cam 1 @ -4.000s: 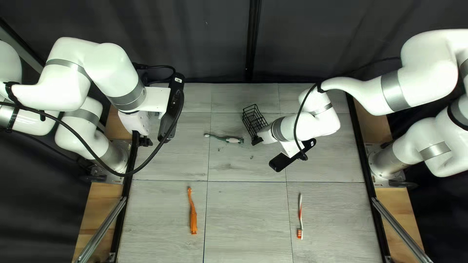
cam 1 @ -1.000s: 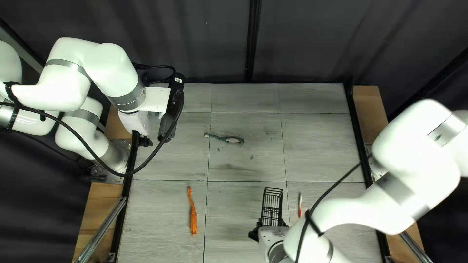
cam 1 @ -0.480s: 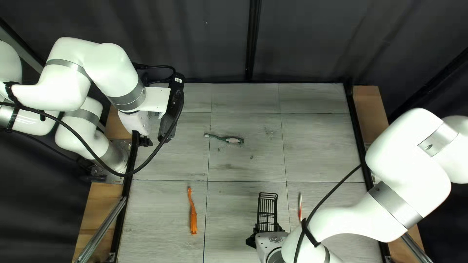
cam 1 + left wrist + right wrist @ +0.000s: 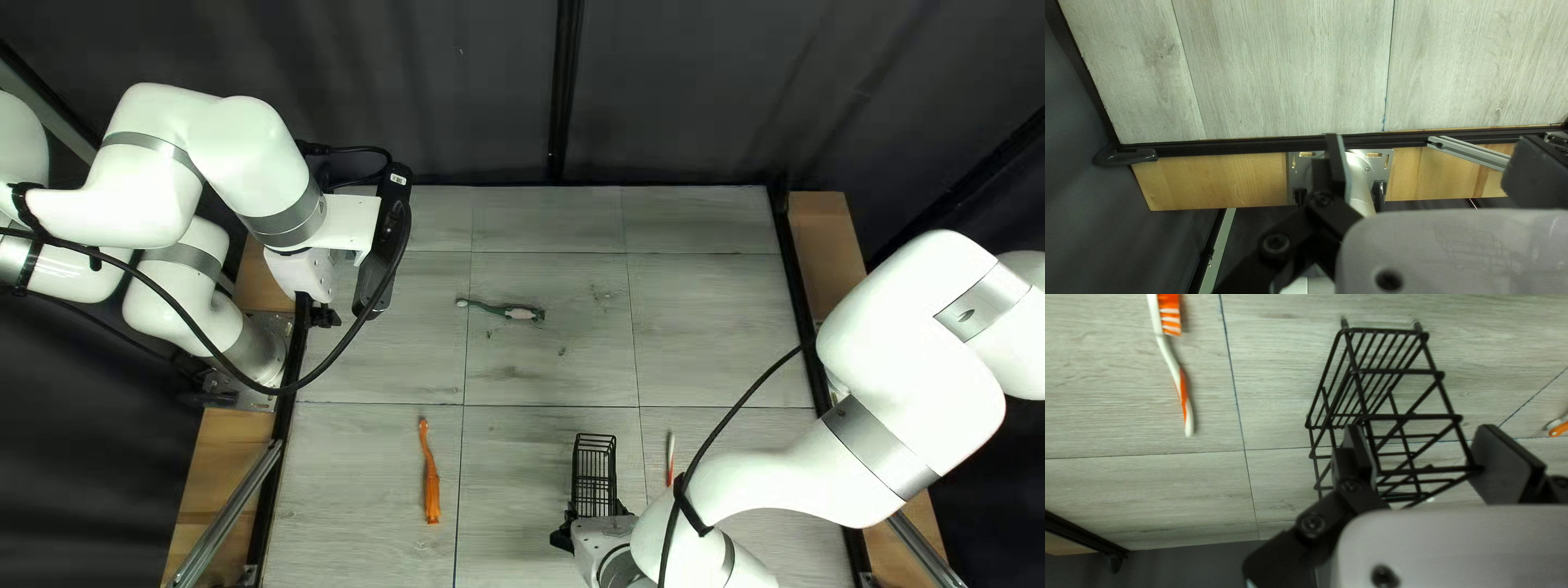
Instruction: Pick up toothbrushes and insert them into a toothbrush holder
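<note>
Surface [image 4: 381, 544] bore everything | left hand [image 4: 1429, 139] hung open over its edge, likely keeping clear | right hand [image 4: 1421, 443] gripped black wire toothbrush holder [image 4: 594, 475] from both sides, presumably positioning it near brushes | orange [image 4: 431, 479], white-and-orange [image 4: 1167, 354], green toothbrushes [image 4: 512, 311] lay loose

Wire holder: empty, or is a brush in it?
Empty: the red-and-white toothbrush, orange toothbrush and green toothbrush all lie on the table, outside the wire holder.
</note>
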You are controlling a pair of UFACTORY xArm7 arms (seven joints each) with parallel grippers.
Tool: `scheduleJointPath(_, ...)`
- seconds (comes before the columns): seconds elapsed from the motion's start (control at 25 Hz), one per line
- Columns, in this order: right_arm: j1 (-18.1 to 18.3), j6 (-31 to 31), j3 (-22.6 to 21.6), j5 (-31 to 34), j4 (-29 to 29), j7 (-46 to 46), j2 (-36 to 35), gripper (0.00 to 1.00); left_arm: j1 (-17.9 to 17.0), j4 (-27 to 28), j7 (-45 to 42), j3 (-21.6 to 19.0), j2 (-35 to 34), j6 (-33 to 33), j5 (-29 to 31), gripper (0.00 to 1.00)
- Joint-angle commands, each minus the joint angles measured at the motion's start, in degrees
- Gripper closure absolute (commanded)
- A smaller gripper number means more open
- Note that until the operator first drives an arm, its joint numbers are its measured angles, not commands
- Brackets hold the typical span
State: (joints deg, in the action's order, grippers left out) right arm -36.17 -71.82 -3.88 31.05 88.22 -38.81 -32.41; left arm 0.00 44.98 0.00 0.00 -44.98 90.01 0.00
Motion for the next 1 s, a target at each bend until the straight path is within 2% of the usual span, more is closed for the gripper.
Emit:
scheduleJointPath(0.04,-0.7,0.0,0.2,1.0,-0.3,0.9,-0.1,1.0,0.0,0.0,0.0,0.0,0.0,0.0,0.0,0.0)
scheduleJointPath(0.84,-1.1,2.8,0.3,2.4,-2.6,2.4,0.3,1.0,0.0,0.0,0.0,0.0,0.0,0.0,0.0,0.0)
scheduleJointPath(0.92,-1.1,2.9,0.2,2.5,-2.6,2.3,0.3,0.86,0.0,0.0,0.0,0.0,0.0,0.0,0.0,0.0)
scheduleJointPath(0.96,-1.1,3.0,0.2,2.5,-2.7,2.2,0.3,0.32,0.0,0.0,0.0,0.0,0.0,0.0,0.0,0.0)
scheduleJointPath(1.0,-1.1,3.1,0.2,2.5,-2.7,2.1,0.3,0.11,0.0,0.0,0.0,0.0,0.0,0.0,0.0,0.0)
